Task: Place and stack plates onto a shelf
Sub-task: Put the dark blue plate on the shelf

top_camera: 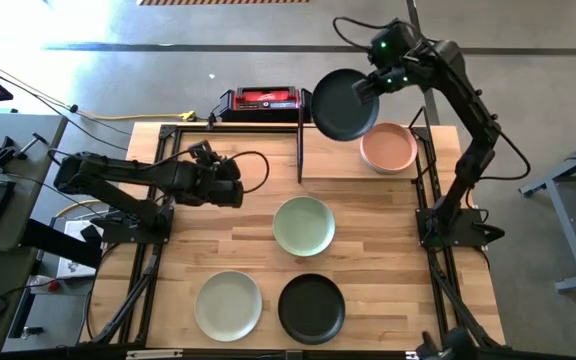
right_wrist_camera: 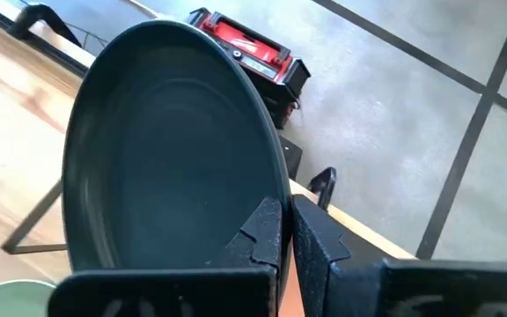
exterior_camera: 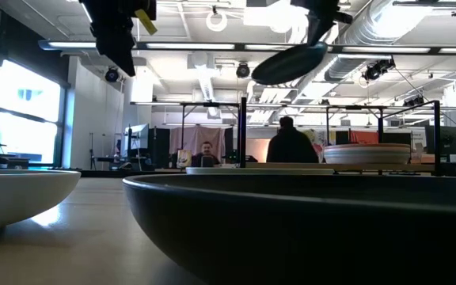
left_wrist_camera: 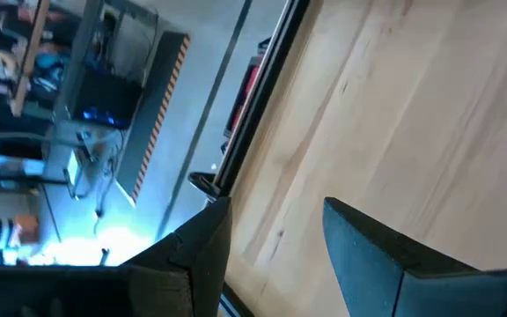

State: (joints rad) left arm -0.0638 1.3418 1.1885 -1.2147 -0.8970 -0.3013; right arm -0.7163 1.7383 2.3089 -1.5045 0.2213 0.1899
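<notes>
While the right end effector (top_camera: 366,88) pinches 1 black plate (top_camera: 343,104) above the shelf (top_camera: 338,165) (a peach stack (top_camera: 387,148), perhaps 2, sits there), 3 plates remain on the bench (top_camera: 238,240); left end effector (top_camera: 230,180) idles open.

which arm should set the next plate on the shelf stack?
Right. The right gripper already grips a black plate by its rim, raised beside the peach plate on the shelf. The left gripper is open, empty, over bare tabletop.
</notes>
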